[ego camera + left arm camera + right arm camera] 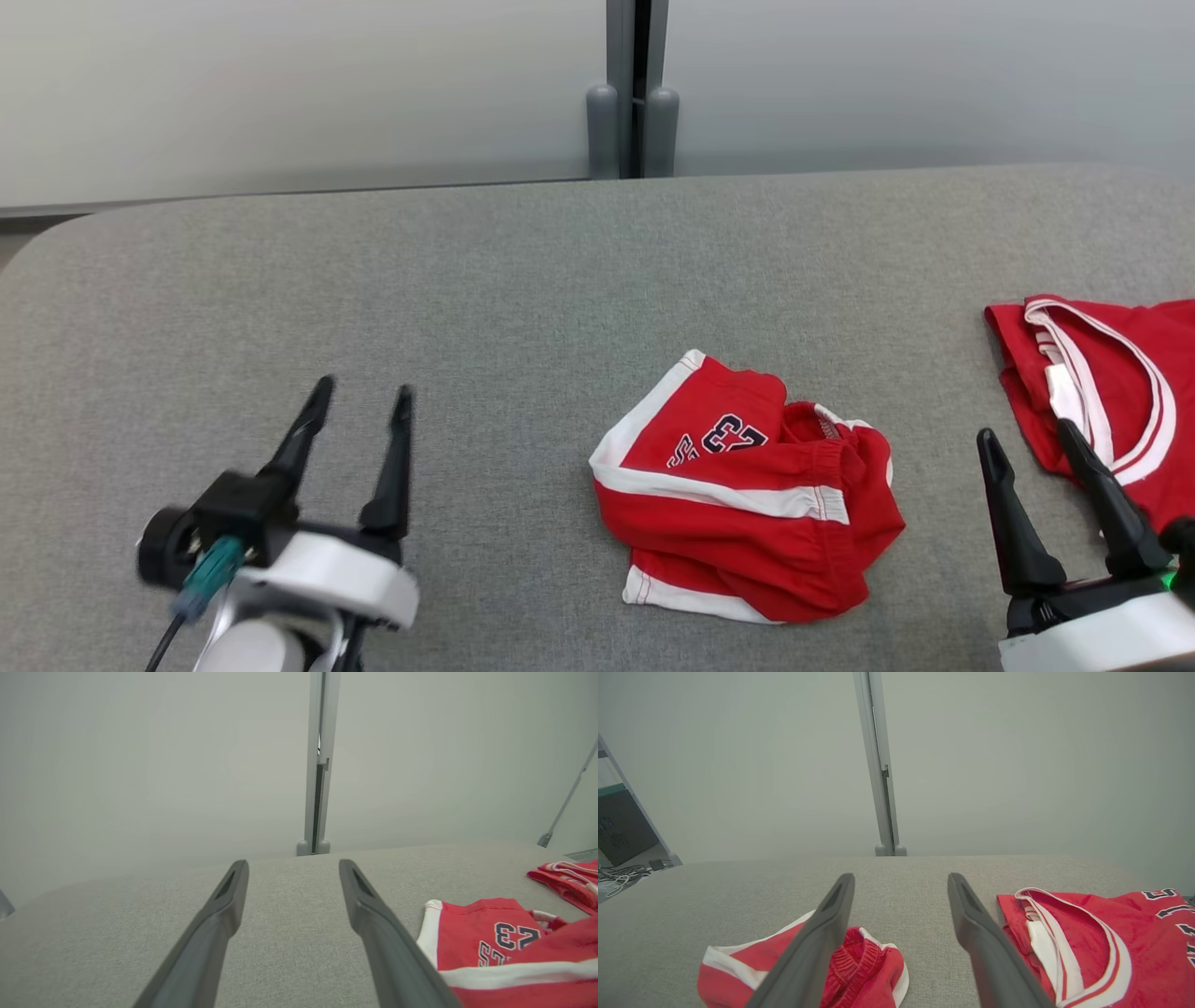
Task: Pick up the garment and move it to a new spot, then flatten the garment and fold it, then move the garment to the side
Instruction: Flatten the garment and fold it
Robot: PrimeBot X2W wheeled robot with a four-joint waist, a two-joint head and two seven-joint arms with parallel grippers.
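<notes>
Your left gripper (363, 388) is the closest thing, down at 7 o'clock. Its fingers are spread wide with nothing in them, over bare grey table (467, 280). Your right gripper (1025, 431) at 5 o'clock is the same deal, wide open and empty. The crumpled red shorts (747, 504) lie between them, nearer the right one. A red jersey (1111, 373) lies at 3 o'clock, just beside the right gripper's outer finger.
</notes>
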